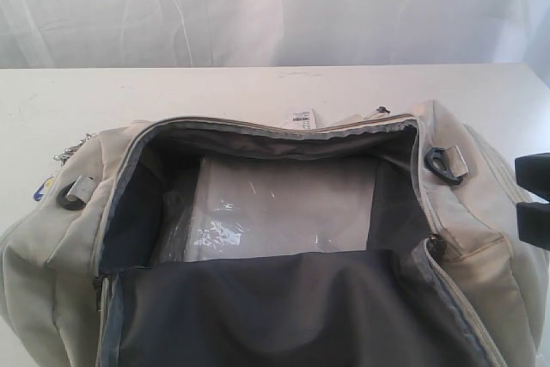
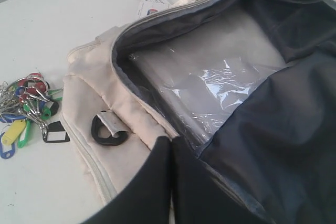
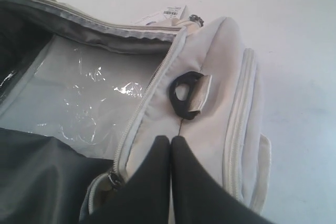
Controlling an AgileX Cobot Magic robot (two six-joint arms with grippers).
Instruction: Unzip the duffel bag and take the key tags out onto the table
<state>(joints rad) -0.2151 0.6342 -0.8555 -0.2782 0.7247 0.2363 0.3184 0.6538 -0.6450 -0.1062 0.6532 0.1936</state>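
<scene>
On the table beside the unzipped duffel bag lie the key tags; I judge the task done. Left gripper and right gripper sit pinched together, empty.

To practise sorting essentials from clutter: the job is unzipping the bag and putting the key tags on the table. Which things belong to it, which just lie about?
Part of the job:
bag, already open
key tags, lying outside it
table

Just lying about:
paper barcode label
clear plastic-wrapped panel inside the bag
</scene>
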